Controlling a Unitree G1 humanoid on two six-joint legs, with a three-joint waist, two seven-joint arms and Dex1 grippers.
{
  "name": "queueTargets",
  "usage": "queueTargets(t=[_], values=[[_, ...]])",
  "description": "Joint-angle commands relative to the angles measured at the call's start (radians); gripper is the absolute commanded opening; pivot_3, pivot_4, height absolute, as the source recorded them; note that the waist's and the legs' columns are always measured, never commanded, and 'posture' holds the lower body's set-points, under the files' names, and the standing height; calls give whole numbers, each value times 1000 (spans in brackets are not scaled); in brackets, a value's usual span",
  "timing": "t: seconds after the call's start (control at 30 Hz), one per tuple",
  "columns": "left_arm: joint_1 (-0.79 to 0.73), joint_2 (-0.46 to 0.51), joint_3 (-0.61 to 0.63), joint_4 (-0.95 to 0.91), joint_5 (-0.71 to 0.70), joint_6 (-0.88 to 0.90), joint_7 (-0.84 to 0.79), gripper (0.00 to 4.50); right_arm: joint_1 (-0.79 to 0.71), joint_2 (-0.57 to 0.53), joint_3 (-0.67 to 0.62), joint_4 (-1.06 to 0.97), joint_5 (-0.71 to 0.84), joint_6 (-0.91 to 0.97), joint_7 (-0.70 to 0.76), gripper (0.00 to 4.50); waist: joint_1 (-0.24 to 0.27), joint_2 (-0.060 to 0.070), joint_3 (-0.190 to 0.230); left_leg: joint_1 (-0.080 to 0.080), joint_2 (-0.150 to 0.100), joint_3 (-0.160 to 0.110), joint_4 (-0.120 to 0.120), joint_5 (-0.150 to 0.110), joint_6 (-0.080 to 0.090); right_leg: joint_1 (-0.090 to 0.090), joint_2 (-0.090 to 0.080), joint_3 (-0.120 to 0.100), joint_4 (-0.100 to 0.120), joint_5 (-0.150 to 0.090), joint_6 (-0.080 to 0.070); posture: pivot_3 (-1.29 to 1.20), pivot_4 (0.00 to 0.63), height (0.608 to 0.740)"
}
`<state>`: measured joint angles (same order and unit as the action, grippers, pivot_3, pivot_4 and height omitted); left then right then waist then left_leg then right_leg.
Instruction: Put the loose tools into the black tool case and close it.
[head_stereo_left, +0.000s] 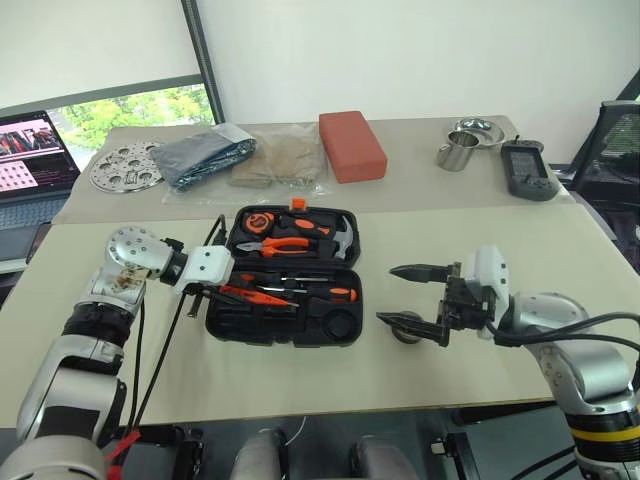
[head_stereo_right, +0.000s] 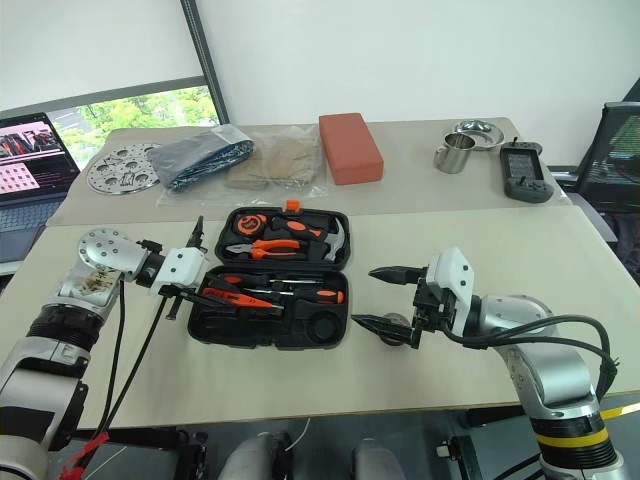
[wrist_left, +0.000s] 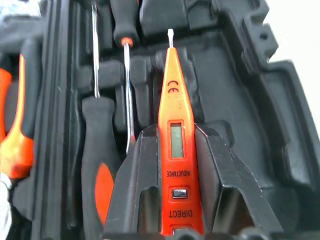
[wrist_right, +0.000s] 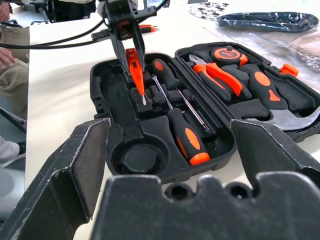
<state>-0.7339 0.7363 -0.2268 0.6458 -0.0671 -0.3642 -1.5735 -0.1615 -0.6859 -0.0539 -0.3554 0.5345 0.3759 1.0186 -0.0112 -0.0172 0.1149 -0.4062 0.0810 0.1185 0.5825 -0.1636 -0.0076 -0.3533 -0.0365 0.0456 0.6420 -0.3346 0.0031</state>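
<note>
The black tool case (head_stereo_left: 222, 322) lies open on the near table. Its far half holds a hammer, pliers and a tape measure. Two long screwdrivers (wrist_right: 182, 125) lie in slots of the near half. My left gripper (head_stereo_left: 222, 292) is shut on the small slim orange screwdriver (wrist_left: 172, 100), holding it tip-down just over a slot in the near half's left part (wrist_right: 136, 75). My right gripper (head_stereo_left: 388, 294) stands open to the right of the case, pointing at it. The small grey tape roll (head_stereo_right: 398, 330) rests on the table at its lower finger. A round slot (wrist_right: 135, 159) in the case is empty.
On the far table are a brick-red block (head_stereo_left: 352, 145), a metal cup (head_stereo_left: 458, 152), a bowl (head_stereo_left: 476, 130), a black device (head_stereo_left: 528, 168), plastic bags (head_stereo_left: 210, 152) and a perforated metal disc (head_stereo_left: 125, 165). A laptop (head_stereo_left: 35, 155) stands far left. A seated person (wrist_right: 10, 55) is beside the near table.
</note>
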Motion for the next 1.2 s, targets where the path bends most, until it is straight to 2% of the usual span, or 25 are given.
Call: queueTargets(t=[0.03, 0.3, 0.5, 0.73, 0.8, 0.83, 1.07, 1.2], values=[[-11, -2, 6, -7, 30, 4, 53, 476, 4, -7, -35, -44, 22, -5, -10, 4448, 0, 0, 0, 0, 0, 0, 0, 0, 0, 0, 0, 0, 0, 0, 0, 0, 150, 740], [51, -1, -1, -72, 62, 32, 129, 476, -3, -4, -26, -40, 20, -14, -12, 4448, 0, 1, -1, 0, 1, 0, 6, -3, 4, 1, 0, 0, 3, 0, 0, 0, 150, 740], [101, 50, -28, -167, 69, 121, 82, 476, -22, -2, -19, -20, 14, -28, -1, 4448, 0, 2, -1, 0, 1, 0, 7, -3, 4, 1, 1, 0, 4, 0, 0, 0, 150, 740], [81, 42, -34, -162, 106, 131, 145, 476, -31, 5, -15, -9, 7, -36, 8, 4448, -2, 3, -2, 1, 3, 0, 7, -3, 5, 1, 3, 1, 4, 0, 0, 0, 150, 740], [83, 41, -32, -179, 83, 160, 126, 1484, -31, 6, -15, -7, 5, -39, 8, 4500, -2, 3, -2, 1, 3, 0, 8, -3, 5, 1, 3, 1, 4, 0, 0, 0, 150, 740], [84, 43, -31, -183, 78, 166, 122, 1698, -30, 6, -15, -7, 5, -40, 9, 4500, -2, 3, -2, 1, 3, 0, 8, -3, 5, 1, 3, 1, 4, 0, 0, 0, 150, 740], [58, 47, 19, -191, 49, 172, 164, 4237, -17, 7, -12, -2, 1, -52, 10, 4500, 0, 3, -2, 0, 3, 0, 8, -3, 5, 1, 4, 2, 4, 0, 0, 0, 150, 740], [36, 49, 78, -250, -43, 244, 145, 4237, -17, 9, -8, -5, 1, -51, 10, 4500, 2, 3, -2, 0, 3, 0, 9, -3, 5, 1, 4, 2, 5, 0, 0, 0, 150, 740]])
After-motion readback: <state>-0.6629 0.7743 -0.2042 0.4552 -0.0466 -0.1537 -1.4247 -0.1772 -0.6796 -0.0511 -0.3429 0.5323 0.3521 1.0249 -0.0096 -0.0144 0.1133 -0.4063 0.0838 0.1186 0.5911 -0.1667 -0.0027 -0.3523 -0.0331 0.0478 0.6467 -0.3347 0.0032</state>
